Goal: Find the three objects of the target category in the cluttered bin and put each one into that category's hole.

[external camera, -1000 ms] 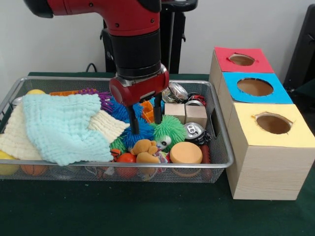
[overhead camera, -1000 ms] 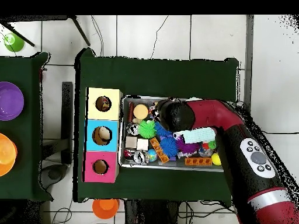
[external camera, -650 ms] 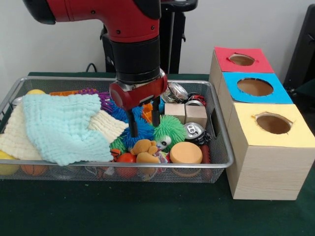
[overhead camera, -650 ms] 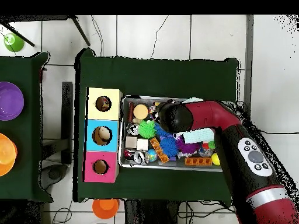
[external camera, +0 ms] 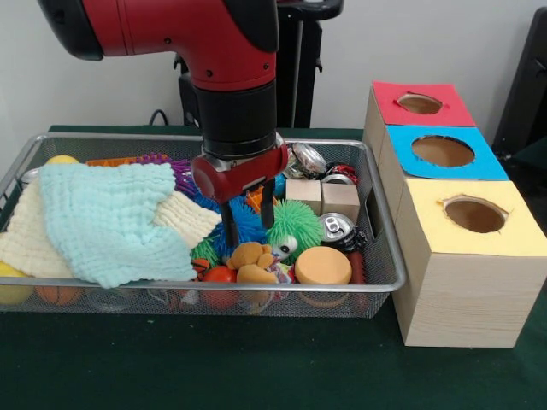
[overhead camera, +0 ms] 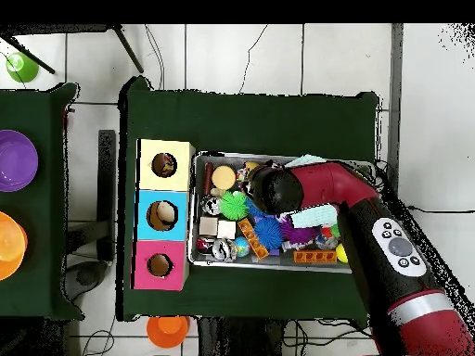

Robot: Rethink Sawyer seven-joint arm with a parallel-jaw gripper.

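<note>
A blue spiky ball (external camera: pixel 246 224) lies in the middle of the wire bin (external camera: pixel 376 229), and the gripper (external camera: pixel 248 224) stands right over it with its two dark fingers (external camera: pixel 229 224) spread apart, one on each side of the ball's upper part. The tips reach down among the blue spikes; whether they press on the ball cannot be told. Nothing is lifted.

Just beside the blue ball sits a green spiky ball (external camera: pixel 297 224), and in front of both lie a small tan teddy bear (external camera: pixel 252 260) and a round orange sponge (external camera: pixel 322 266). A drink can (external camera: pixel 336 227) rests next to two wooden cubes (external camera: pixel 323 197).

The bin's other half is covered by a pale mint cloth (external camera: pixel 107 218) lying over a cream cloth (external camera: pixel 34 239).

Beside the bin stands a row of three wooden boxes with holes on top: the yellow box (external camera: pixel 466 256) nearest the camera, the blue box (external camera: pixel 444 154) in the middle, and the red box (external camera: pixel 419 104) farthest.
</note>
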